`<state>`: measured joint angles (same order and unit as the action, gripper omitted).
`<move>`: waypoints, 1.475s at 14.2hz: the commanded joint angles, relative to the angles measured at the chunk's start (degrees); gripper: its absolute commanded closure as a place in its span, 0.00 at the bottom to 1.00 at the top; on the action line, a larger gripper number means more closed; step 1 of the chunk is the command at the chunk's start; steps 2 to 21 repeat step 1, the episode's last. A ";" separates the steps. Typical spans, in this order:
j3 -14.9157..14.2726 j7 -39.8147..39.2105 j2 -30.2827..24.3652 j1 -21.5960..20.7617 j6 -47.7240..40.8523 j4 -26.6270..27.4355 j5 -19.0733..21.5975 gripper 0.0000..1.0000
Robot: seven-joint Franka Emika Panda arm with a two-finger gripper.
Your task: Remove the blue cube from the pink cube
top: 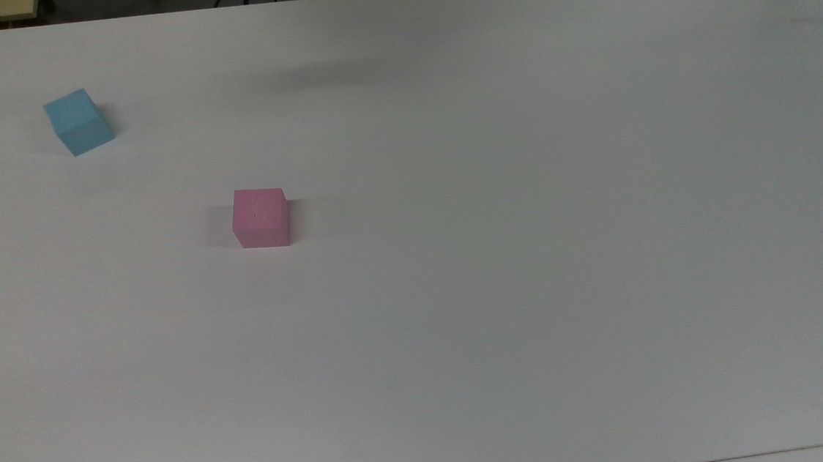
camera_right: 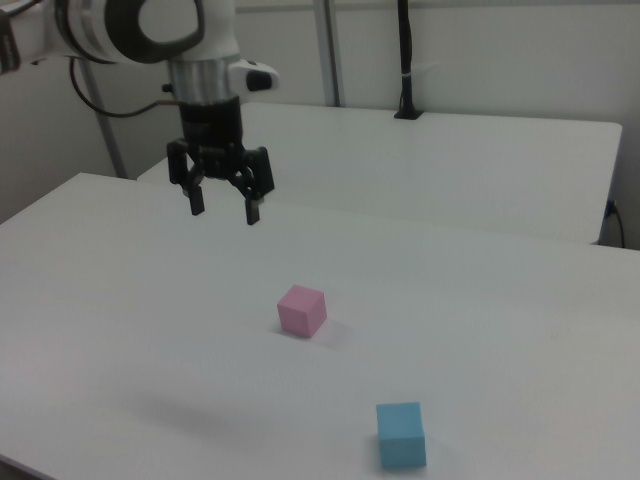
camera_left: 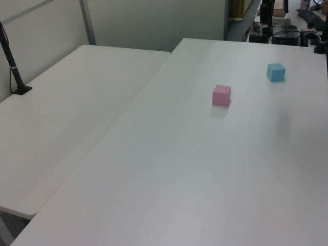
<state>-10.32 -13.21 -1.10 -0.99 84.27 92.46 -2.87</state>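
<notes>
We see the arm cut off by the right view's top & left edges, so only its last joints + gripper show. In the left view a dark bit at the top edge, approx. above the blue cube, is too small & cropped for us to identify. Both cubes' undersides & far faces are hidden; the pink cube has specks too tiny to make out. Table runs off the top view's left, right & bottom edges.
</notes>
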 commanded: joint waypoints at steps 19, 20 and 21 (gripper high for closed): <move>1.27 2.22 -1.01 0.73 -0.34 0.01 -0.47 0.00; 1.27 2.22 -1.01 0.73 -0.34 0.01 -0.47 0.00; 1.27 2.22 -1.01 0.73 -0.34 0.01 -0.47 0.00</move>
